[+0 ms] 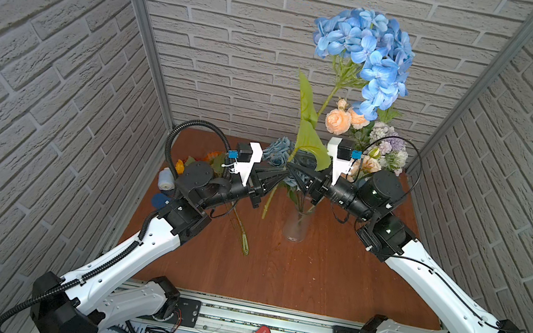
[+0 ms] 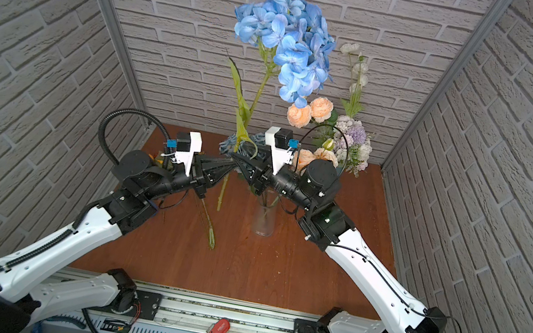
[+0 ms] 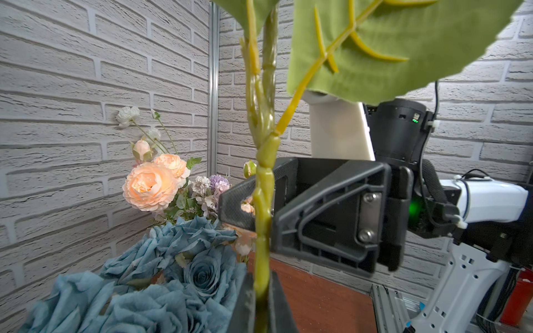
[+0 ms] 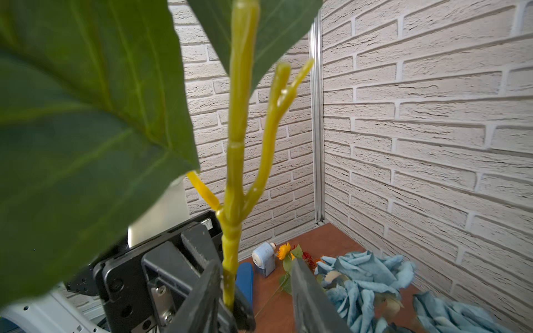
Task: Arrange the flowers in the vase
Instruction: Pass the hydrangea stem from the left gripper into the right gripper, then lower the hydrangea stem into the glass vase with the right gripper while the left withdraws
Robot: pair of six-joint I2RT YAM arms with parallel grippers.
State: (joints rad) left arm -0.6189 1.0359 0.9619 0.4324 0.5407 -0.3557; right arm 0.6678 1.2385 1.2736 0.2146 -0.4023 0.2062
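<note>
Handover: left claw (image 1: 279, 174) clamped on hydrangea stem (image 3: 264, 184); right claw (image 1: 290, 168) half-open around it, not gripping. Next, probably: close right, lower into vase (image 1: 296, 226).

Bright, even overhead light, soft shadows on the table (image 1: 311, 279). Brick walls (image 1: 17, 57) bow toward the edges; the leaf (image 4: 72, 129) nearest the right wrist camera is blurred and dark.

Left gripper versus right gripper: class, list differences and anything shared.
The left gripper is shut on the hydrangea stem; the right gripper is open, fingers either side of it. In both top views the left gripper enters from the left, the right gripper opposite. Both are at one stem.
</note>
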